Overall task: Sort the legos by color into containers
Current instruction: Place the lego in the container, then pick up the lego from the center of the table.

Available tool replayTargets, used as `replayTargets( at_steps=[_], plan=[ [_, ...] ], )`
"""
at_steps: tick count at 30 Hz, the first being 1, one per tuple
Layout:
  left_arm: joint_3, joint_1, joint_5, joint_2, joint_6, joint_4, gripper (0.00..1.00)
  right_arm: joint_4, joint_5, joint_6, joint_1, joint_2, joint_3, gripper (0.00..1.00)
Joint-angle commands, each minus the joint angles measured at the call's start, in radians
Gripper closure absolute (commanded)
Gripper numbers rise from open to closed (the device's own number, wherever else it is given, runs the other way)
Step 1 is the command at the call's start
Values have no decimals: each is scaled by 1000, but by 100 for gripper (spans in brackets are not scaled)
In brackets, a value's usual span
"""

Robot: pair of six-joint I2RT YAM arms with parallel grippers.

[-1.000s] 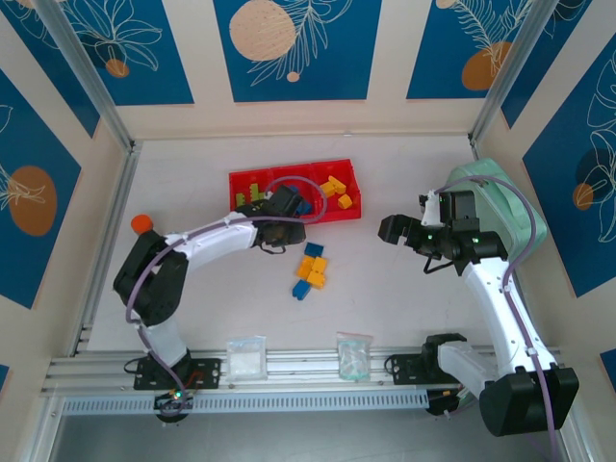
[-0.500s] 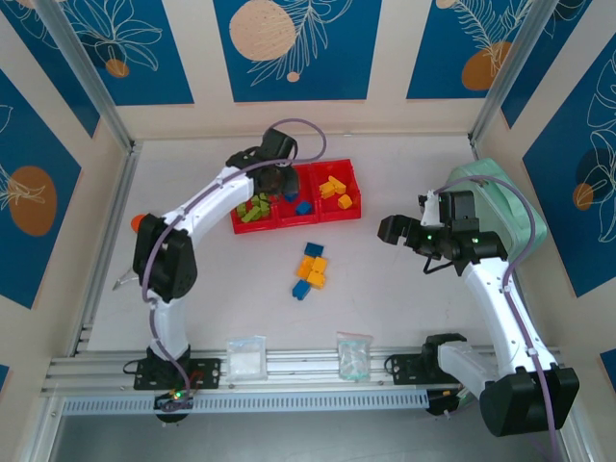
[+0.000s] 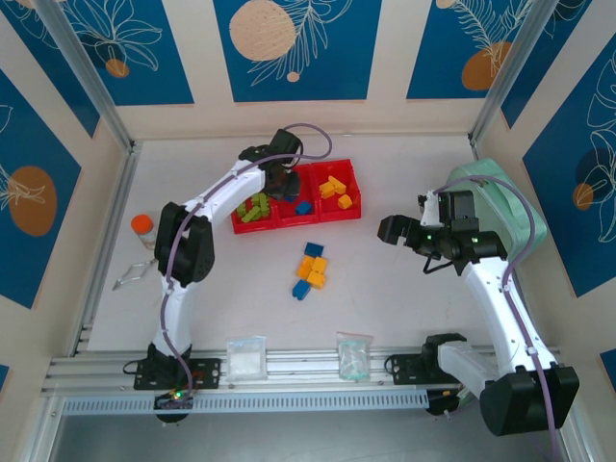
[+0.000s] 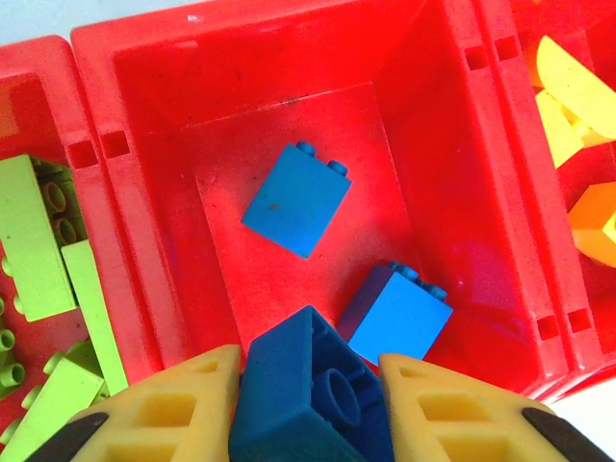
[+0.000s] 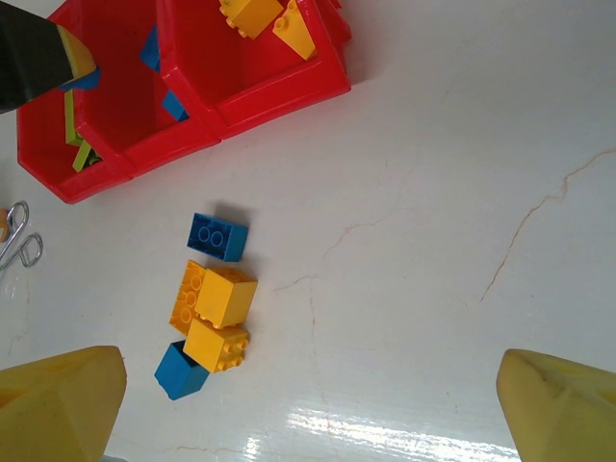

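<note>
The red three-bin tray [image 3: 289, 225] lies at the table's middle back. My left gripper [image 3: 282, 180] hangs over its middle compartment [image 4: 423, 144], shut on a dark blue brick [image 4: 313, 390] with the hollow underside facing the camera. Two blue bricks [image 4: 296, 200] [image 4: 397, 313] lie in that bin. Lime green bricks [image 4: 38, 241] fill the left bin, yellow-orange ones [image 4: 568, 106] the right. In front of the tray, a loose cluster holds a blue brick [image 5: 218, 237], yellow-orange bricks [image 5: 228, 295] and another blue brick [image 5: 180, 371]. My right gripper [image 3: 390, 231] hovers open to their right.
A mint-green case [image 3: 500, 202] sits at the right wall behind my right arm. An orange-capped bottle [image 3: 143, 225] and a metal tool [image 3: 130, 277] are at the left. Two clear bags [image 3: 246, 358] [image 3: 353, 354] lie by the near rail.
My left arm has swung from just in front of the tray up over it, ending above the middle compartment with the blue brick held. The right arm has stayed still.
</note>
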Motion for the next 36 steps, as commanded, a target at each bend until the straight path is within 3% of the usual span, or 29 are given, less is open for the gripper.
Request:
replayTargets(
  at_steps=[1,9,13,17,22,36],
  plan=[
    [36,-1,26,19,15,-25,66,-6,-6,-9,3,6,5,1],
    [-29,-5,40,-30,8,24,47,-11,-3,-9,3,4,4,1],
    [-132,-14,59,-118,28,105,32,-11,-3,-8,3,1,1,1],
    [-157,-30,71,-164,47,92,21,-13,-2,-6,3,-1,-1,1],
    [-213,-69,63,-218,58,83,1,-14,-4,-5,4,-1,-2,1],
    [-274,-201,44,-219,110,0,0,-49,61,15,-7,-4,7,1]
  ],
)
